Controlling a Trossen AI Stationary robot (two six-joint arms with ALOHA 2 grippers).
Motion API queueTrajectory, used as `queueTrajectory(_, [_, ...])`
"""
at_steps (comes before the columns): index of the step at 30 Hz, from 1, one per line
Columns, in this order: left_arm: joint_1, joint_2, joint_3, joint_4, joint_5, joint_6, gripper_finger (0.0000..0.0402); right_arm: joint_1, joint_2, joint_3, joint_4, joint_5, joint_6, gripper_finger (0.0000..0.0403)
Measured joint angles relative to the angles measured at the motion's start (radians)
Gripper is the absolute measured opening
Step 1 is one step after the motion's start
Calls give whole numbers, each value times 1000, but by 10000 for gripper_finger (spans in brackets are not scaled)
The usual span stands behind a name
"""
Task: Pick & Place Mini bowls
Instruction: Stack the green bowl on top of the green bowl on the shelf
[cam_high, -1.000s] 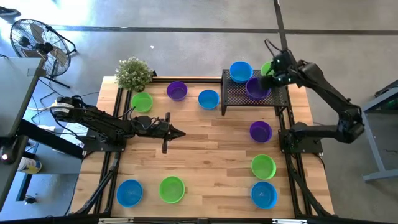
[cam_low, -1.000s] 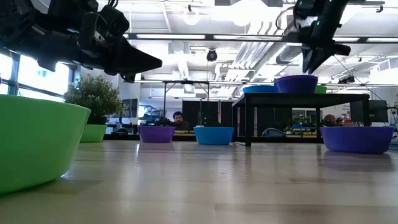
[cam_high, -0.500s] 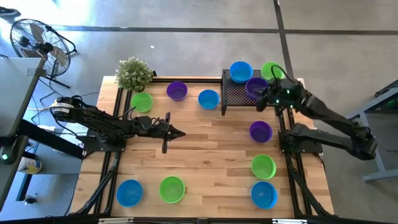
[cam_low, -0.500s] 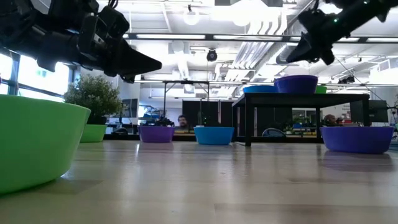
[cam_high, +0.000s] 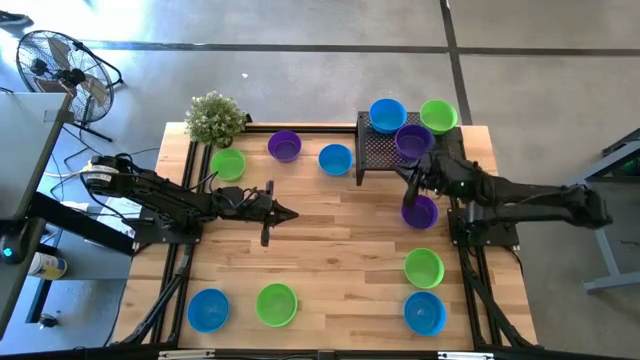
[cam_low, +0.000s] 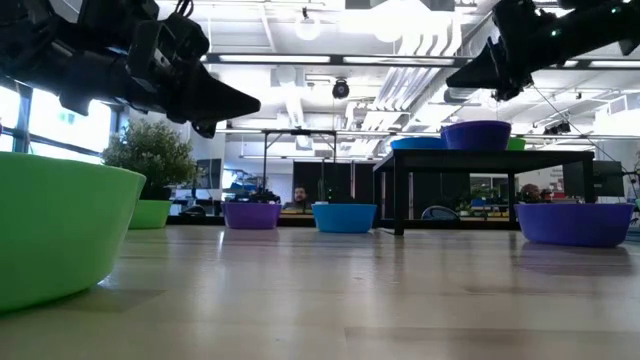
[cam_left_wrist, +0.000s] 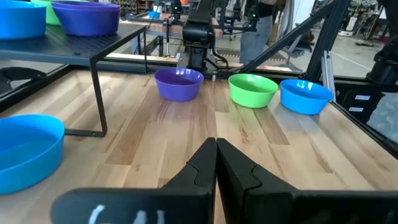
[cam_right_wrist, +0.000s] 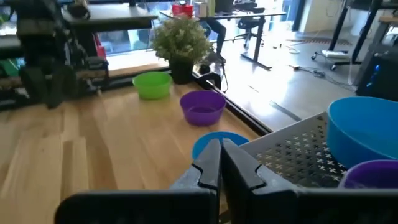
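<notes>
Three mini bowls sit on the black mesh stand (cam_high: 385, 152) at the far right: a blue one (cam_high: 387, 114), a purple one (cam_high: 412, 140) and a green one (cam_high: 438, 115). Several more stand on the table, among them a purple (cam_high: 419, 211), a green (cam_high: 423, 267) and a blue bowl (cam_high: 424, 311) along the right side. My right gripper (cam_high: 400, 172) hovers shut and empty at the stand's near edge, pointing about level toward the table's left. My left gripper (cam_high: 290, 213) hangs shut and empty over the table's middle left.
A potted plant (cam_high: 214, 118) stands at the far left corner. A green (cam_high: 228, 163), a purple (cam_high: 285, 146) and a blue bowl (cam_high: 335, 159) line the far side. A blue (cam_high: 208, 309) and a green bowl (cam_high: 277, 304) sit near the front edge. Bare wood lies in the middle.
My right gripper has drawn back from above the bowls on the stand, going toward the near edge. It has tipped from pointing down to about level, and its fingers have shut on nothing. The stand's bowls stay where they were.
</notes>
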Motion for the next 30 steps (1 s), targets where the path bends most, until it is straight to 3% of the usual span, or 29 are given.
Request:
queueTrajectory(4, [0, 0, 0, 0, -26, -9, 2, 168, 26, 13, -33, 146, 7, 1])
queueTrajectory(10, [0, 0, 0, 0, -67, -1, 2, 448, 178, 183, -355, 387, 220, 0])
queueTrajectory(15, [0, 0, 0, 0, -79, 9, 2, 595, 393, 344, -631, 424, 533, 0])
queueTrajectory(18, [0, 0, 0, -9, -82, 19, 2, 641, 535, 431, -811, 380, 746, 3])
queueTrajectory(22, [0, 0, 0, -26, -82, 50, 2, 682, 701, 555, -1006, 233, 1017, 24])
queueTrajectory(30, [0, 0, 0, -64, -82, 61, 2, 790, 904, 773, -1225, -54, 1418, 112])
